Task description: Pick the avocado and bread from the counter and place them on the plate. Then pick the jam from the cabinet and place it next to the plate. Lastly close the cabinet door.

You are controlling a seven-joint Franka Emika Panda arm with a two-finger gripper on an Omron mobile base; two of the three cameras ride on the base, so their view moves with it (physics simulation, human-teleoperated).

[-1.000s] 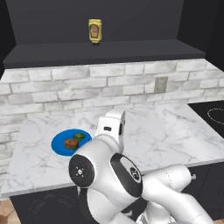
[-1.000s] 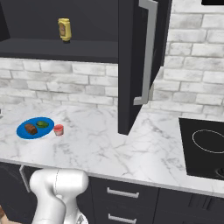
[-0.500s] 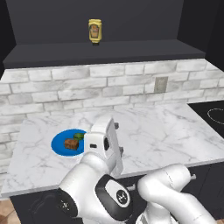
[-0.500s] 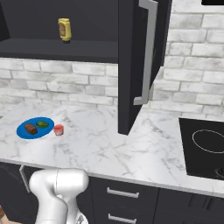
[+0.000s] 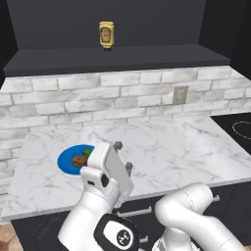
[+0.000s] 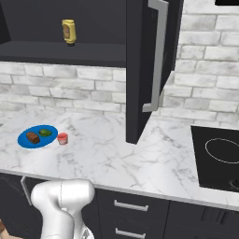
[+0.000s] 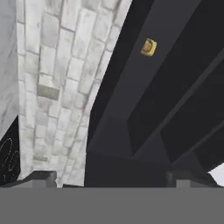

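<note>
So the white marble counter [image 6: 116, 158] runs under the black cabinet [image 6: 56, 51], whose cabinet door [image 6: 144, 65] hangs wide open. Sitting on the cabinet shelf is a yellow bottle [image 6: 69, 31]. Over at the counter's left, the blue plate [image 6: 28, 142] holds the bread [image 6: 32, 137] and the avocado [image 6: 45, 132], with the red jam [image 6: 62, 138] just beside it. The gripper [image 5: 123, 156] is spread wide with nothing in it, pointing up toward the cabinet.

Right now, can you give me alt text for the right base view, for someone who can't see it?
A flat round blue plate holding a brown bread chunk and a dark green avocado sits on a white marble counter, with a small red jam jar beside it. Above, a black cabinet door with a metal bar handle stands open; a yellow bottle is on the shelf.
</note>
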